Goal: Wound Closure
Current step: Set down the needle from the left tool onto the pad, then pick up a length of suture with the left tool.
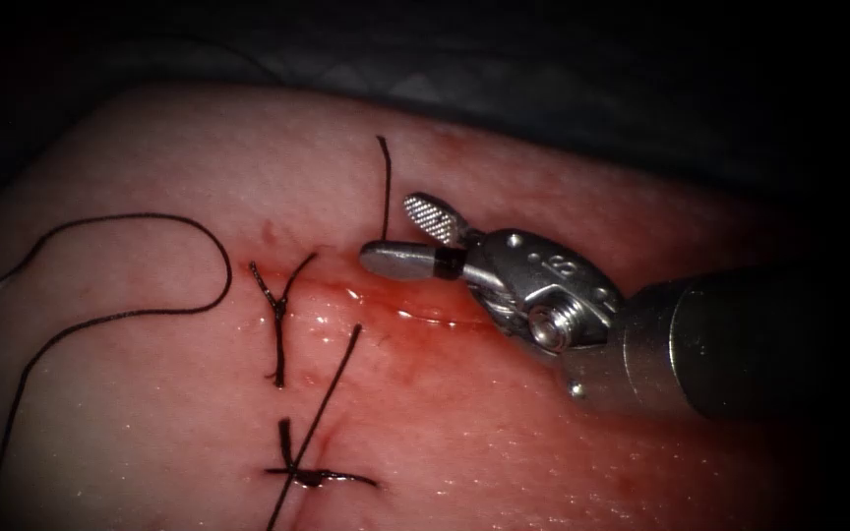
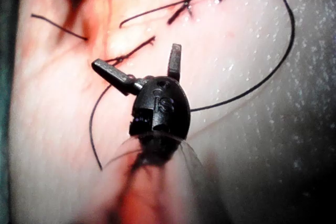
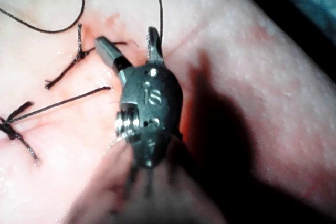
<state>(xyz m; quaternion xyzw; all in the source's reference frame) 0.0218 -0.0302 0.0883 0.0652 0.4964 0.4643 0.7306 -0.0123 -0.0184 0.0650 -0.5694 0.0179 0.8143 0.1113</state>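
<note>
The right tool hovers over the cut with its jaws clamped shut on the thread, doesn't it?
Not quite. The right tool does hover over the cut, but its jaws stand open and hold nothing; the endoscope view shows the thread lying apart on the tissue.

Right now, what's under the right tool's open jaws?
Under the right tool lies the cut in the tissue, wet with red fluid. Its jaws hold nothing. The stretch beneath its wrist is covered.

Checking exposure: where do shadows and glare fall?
Endoscope view: dark edges, wet glints along the cut beside the right tool, open, holding nothing. Right wrist view: that tool throws a heavy shadow on the tissue. Left wrist view: left tool, open and empty, darkly silhouetted.
</note>
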